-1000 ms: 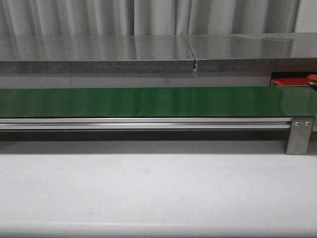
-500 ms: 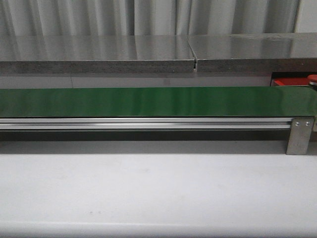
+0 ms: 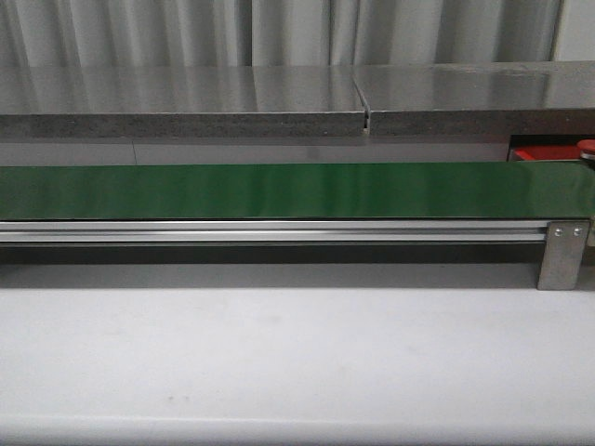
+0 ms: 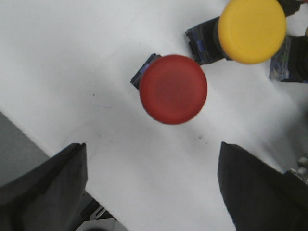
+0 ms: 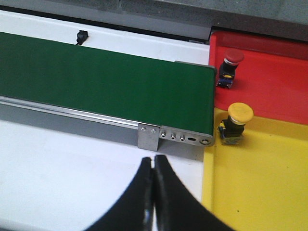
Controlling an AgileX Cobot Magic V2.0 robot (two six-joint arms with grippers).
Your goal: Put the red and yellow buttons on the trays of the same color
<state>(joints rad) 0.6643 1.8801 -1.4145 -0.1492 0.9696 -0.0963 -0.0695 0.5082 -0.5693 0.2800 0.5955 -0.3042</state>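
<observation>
In the left wrist view a red button and a yellow button stand on the white table. My left gripper is open and empty, above the table, just short of the red button. In the right wrist view a red button stands on the red tray and a yellow button stands on the yellow tray. My right gripper is shut and empty over the white table beside the yellow tray. A strip of the red tray shows in the front view.
A long green belt on an aluminium rail crosses the front view, with a metal bracket at its right end. The belt's end meets the trays. A grey shelf runs behind. Neither arm shows in the front view.
</observation>
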